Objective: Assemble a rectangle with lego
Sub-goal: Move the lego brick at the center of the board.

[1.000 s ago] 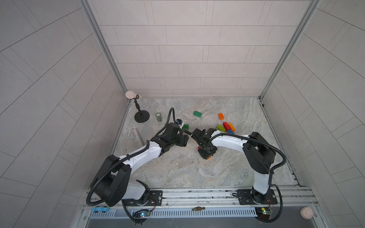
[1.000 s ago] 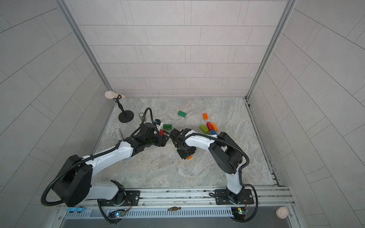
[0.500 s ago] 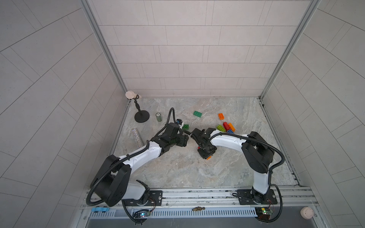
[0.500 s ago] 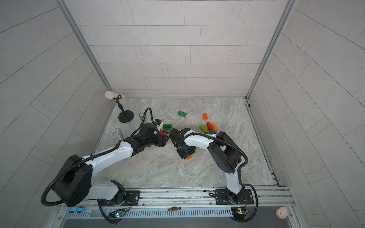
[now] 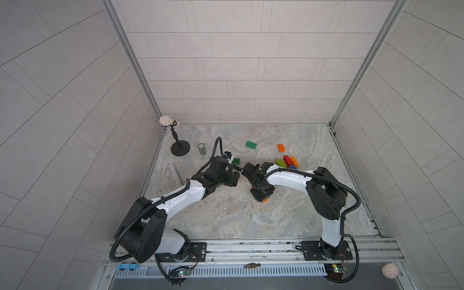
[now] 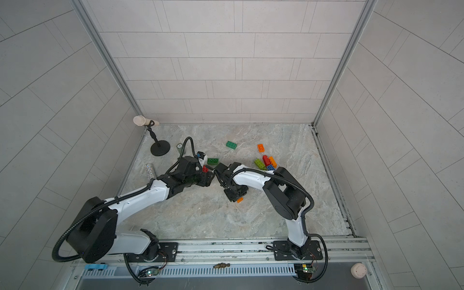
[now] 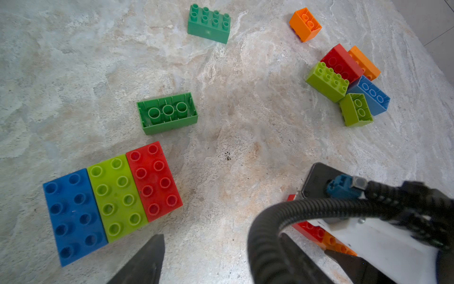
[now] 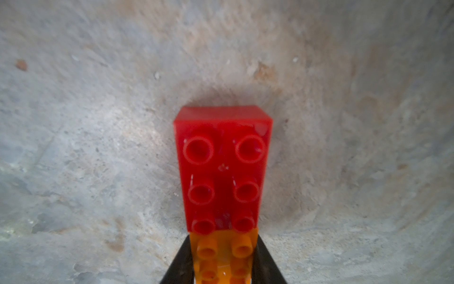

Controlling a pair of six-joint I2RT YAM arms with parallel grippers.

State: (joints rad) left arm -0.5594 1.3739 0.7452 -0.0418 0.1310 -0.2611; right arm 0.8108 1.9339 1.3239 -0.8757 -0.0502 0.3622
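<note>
In the left wrist view a blue (image 7: 73,216), a lime (image 7: 115,196) and a red lego brick (image 7: 154,179) lie side by side as one flat block. My left gripper (image 7: 221,260) hovers open beside that block, with nothing between its fingers. My right gripper (image 8: 223,265) is shut on an orange brick (image 8: 224,253), which touches a red brick (image 8: 222,167) end to end on the table. In both top views the grippers face each other mid-table, the left (image 5: 234,179) (image 6: 209,179) and the right (image 5: 261,194) (image 6: 234,194). Loose bricks lie behind: an upturned dark green (image 7: 167,113), a green (image 5: 251,145), an orange (image 5: 281,147).
A cluster of lime, red, orange and blue bricks (image 5: 287,162) lies behind the right arm. A small green can (image 5: 201,149), a black stand (image 5: 179,150) and a glittery tube (image 5: 174,175) stand at the back left. The right arm's cable (image 7: 270,233) crosses the left wrist view. Tiled walls enclose three sides.
</note>
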